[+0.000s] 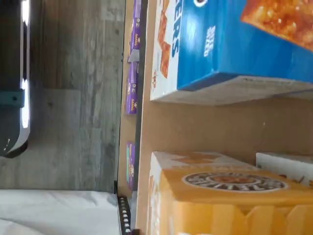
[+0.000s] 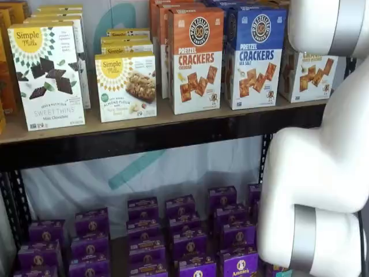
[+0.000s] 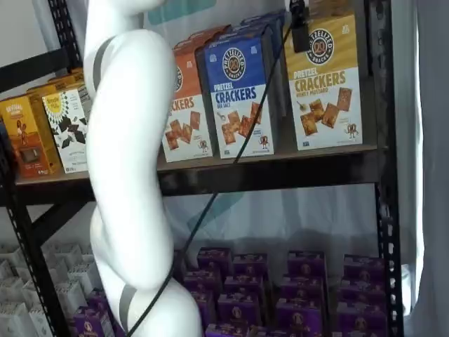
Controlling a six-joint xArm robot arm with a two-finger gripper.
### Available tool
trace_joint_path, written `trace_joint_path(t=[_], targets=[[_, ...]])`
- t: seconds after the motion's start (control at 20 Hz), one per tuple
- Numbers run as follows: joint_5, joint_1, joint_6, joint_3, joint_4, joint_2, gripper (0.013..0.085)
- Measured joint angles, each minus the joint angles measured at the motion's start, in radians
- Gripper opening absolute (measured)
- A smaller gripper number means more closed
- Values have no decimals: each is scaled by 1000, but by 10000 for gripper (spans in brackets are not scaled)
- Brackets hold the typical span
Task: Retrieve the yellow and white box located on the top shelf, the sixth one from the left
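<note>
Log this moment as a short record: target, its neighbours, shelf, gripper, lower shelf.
target: yellow and white box, upright at the right end of the top shelf, apparently not yet picked
neighbours: blue-topped box beside it, then orange-topped box
left part of shelf: Simple Mills boxes
gripper: black fingers hang in front of the target's upper left corner; open or shut cannot be told
arm: white links stand between camera and shelves
lower shelf: rows of purple boxes

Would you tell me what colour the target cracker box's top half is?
Yellow, clearest in a shelf view on the cracker box.
</note>
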Motion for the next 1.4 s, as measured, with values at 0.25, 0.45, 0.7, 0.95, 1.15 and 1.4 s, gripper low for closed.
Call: trace_joint_path(t=[0.25, 0.45, 0.7, 0.95, 1.15, 1.4], targets=[[-16, -3, -5, 16, -1, -13, 690], [-17, -7, -8, 20, 2, -17, 650], [-12, -11, -9, 20, 8, -18, 570], [-7, -15, -11, 16, 14, -19, 570], [-4, -18, -13, 15, 15, -20, 570], [9, -22, -15, 7, 17, -17, 570]])
